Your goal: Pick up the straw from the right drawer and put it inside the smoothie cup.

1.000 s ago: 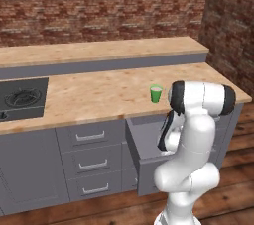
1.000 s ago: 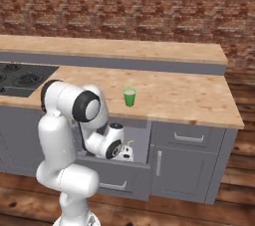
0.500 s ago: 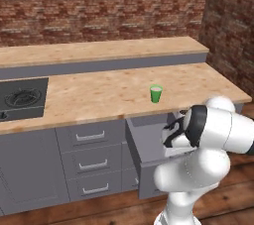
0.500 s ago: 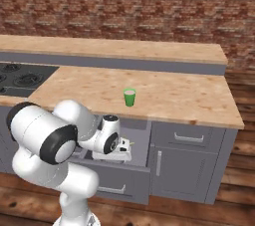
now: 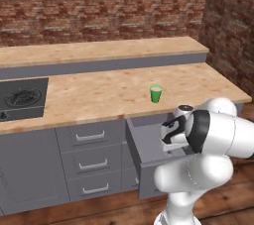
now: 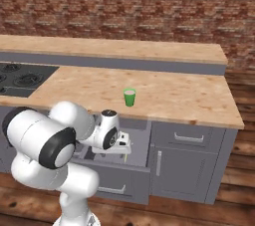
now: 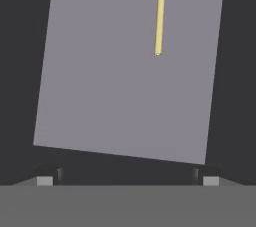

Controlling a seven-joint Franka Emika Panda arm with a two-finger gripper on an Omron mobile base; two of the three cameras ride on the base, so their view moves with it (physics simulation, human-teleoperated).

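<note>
The long light-wood kitchen counter (image 5: pixel 99 92) runs across grey cabinets below a red brick wall (image 5: pixel 99 6), with a black hob (image 5: pixel 20 97) set into its left end. The white Franka arm with dark joints (image 5: pixel 208 135) folds down in front of the cabinets, its hand reaching over the right drawer (image 5: pixel 144 147), a wide, deep grey box drawer that stands pulled out. Narrower grey drawers with silver bar handles (image 5: pixel 90 150) are stacked to its left.

The smoothie cup (image 5: pixel 156 93), small, bright green and tapered with a lighter rim, stands upright on the counter just behind the open drawer; seen from the right base it is at (image 6: pixel 129 97).

In the hand view the flat grey drawer floor (image 7: pixel 100 71) lies below the camera, and the straw (image 7: pixel 160 11), a very thin, straight, pale yellowish stick, lies flat on it, one end in view and the rest running off the top edge.

The two-finger gripper (image 7: pixel 127 180) hangs over the floor with its dark tips spread wide and nothing between them. The straw is well ahead of the tips and off toward one side.

Step in hand, as I judge it: the approach for the pick; straw not yet grasped. The next move calls for shifting the hand forward along the straw, centring the fingers across its thin shaft, then descending to the floor and closing. The slim stick leaves little margin for misalignment.
</note>
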